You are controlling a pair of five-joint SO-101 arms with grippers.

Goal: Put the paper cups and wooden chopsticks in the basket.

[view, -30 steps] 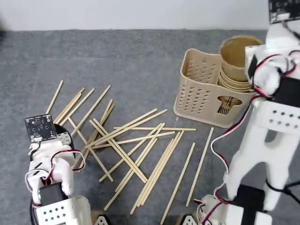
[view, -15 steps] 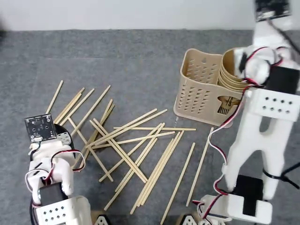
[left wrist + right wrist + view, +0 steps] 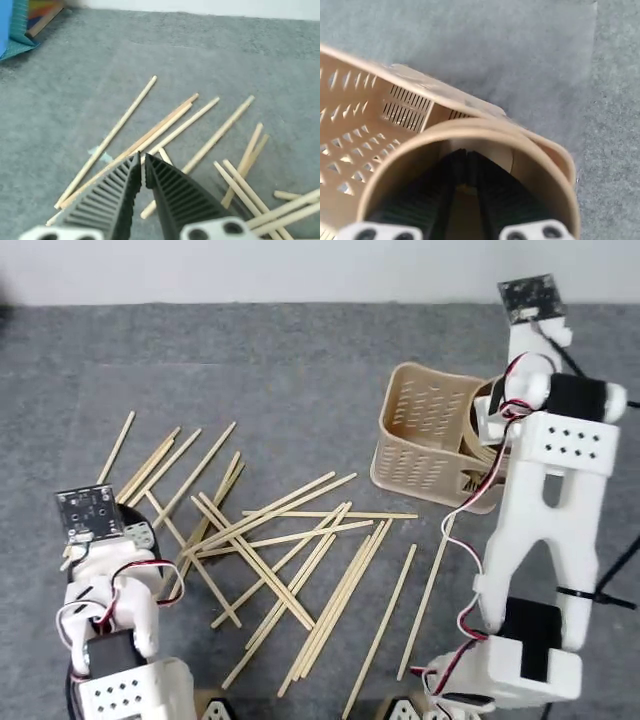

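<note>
judging from the stack, you were ending the cup step, with the paper cups point(image 3: 536, 167) apparently seated in the basket point(image 3: 362, 100) and the right gripper point(image 3: 466, 167) pressed together inside the top one, so the next move called for lifting clear and pinching the scattered chopsticks point(image 3: 300, 538).

Basket point(image 3: 410, 455): one, just the one.
Paper cups point(image 3: 545, 170): one nested stack, and I can't separate the rims to count them.
Chopsticks point(image 3: 380, 632): roughly two dozen, too crossed over for an exact tally.
Arms point(image 3: 548, 500): two.
</note>
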